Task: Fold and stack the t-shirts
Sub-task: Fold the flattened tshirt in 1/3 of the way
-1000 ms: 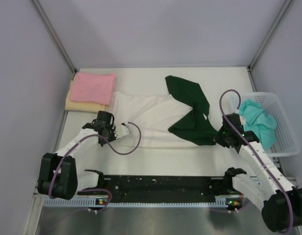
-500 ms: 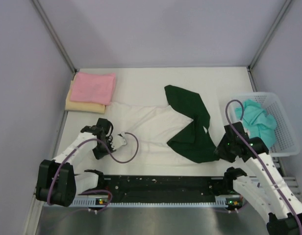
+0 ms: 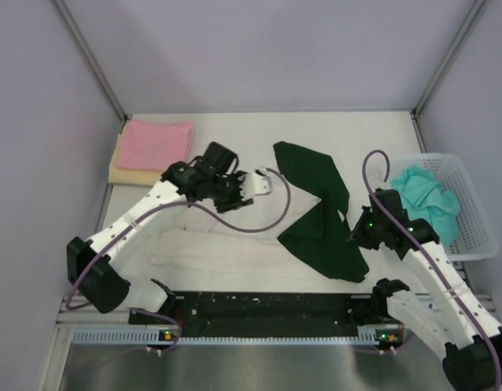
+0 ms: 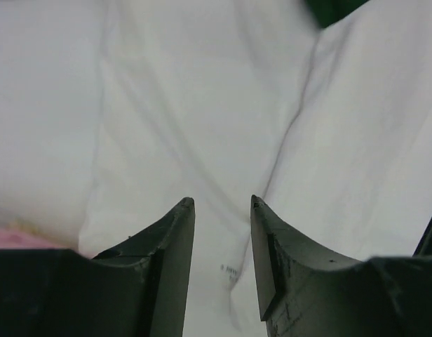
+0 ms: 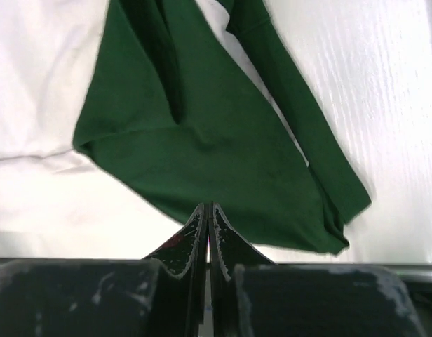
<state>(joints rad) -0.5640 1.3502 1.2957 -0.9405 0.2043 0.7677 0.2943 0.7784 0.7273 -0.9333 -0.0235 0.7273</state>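
A white t-shirt (image 3: 204,244) with dark green parts (image 3: 316,175) lies spread across the table's middle, its print hidden. My left gripper (image 3: 261,182) is open and empty high above the white cloth (image 4: 202,105), pointing toward the green part; its jaws (image 4: 219,202) stand apart. My right gripper (image 3: 359,234) is shut with nothing seen between its jaws, above the near edge of the green cloth (image 5: 202,126); its tips (image 5: 207,206) meet. A folded pink tee (image 3: 157,145) lies on a pale yellow one (image 3: 125,173) at the back left. A teal tee (image 3: 430,199) sits crumpled in the basket.
A white mesh basket (image 3: 473,236) stands at the right edge beside my right arm. Purple cables loop off both wrists. A black rail (image 3: 267,305) runs along the near edge between the arm bases. Grey walls close in on the left, back and right.
My left arm swung from the shirt's near left edge up and right across the white cloth. The shirt slid toward the near edge. My right gripper backed away a little.
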